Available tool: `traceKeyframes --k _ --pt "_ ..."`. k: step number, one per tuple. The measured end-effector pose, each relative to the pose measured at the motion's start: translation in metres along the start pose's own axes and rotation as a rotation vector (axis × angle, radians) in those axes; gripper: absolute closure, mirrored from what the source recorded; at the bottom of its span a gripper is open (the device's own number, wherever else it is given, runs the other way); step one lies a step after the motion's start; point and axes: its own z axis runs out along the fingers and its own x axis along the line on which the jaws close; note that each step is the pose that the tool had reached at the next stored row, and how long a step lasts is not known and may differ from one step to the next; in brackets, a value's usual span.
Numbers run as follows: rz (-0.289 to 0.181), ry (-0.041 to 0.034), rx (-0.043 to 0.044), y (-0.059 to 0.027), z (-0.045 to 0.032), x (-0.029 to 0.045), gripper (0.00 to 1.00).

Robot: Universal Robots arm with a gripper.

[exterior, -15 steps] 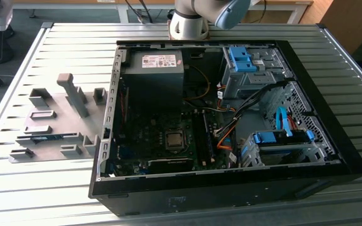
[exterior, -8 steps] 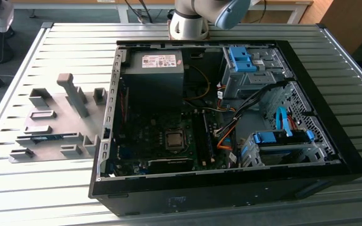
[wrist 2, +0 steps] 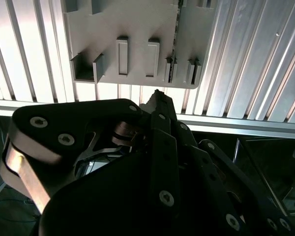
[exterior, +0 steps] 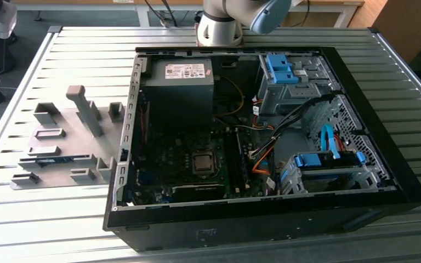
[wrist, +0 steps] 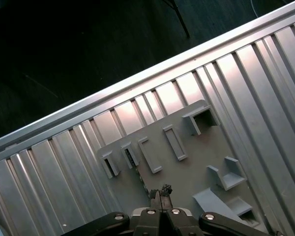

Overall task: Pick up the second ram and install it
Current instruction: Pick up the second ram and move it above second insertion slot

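On ribbed aluminium table, dark floor beyond its edge: grey fixture plate at the exterior view's left; the second ram stands on edge in its slotted blocks. Alongside: open computer case, containing motherboard, power supply, drive cage. My gripper hangs over the plate, fingertips pressed together.

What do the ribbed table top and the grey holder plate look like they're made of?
The table top looks like bare aluminium: silvery ribbed slats with bright glints. The grey holder plate looks like matte plastic: uniform dull grey without shine.
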Motion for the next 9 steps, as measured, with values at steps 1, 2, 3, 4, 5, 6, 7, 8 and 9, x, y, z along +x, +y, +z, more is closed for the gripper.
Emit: traceKeyframes --k 1,2,3,4,5,6,7,8,9 --pt "0.0 0.0 0.0 0.0 0.0002 0.0 0.89" --pt "0.0 0.0 0.0 0.0 0.0003 0.0 0.89" --pt "0.0 0.0 0.0 0.0 0.0005 0.0 0.89" --pt "0.0 0.0 0.0 -0.0001 0.0007 0.0 0.89" --pt "0.0 0.0001 -0.0001 0.0 0.0008 0.0 0.89" --pt "0.0 0.0 0.0 0.0 0.0011 0.0 0.89" --pt "0.0 0.0 0.0 -0.0001 0.0012 0.0 0.89" --pt "0.0 0.0 0.0 -0.0001 0.0014 0.0 0.89" --pt "0.0 0.0 0.0 -0.0001 0.0016 0.0 0.89"
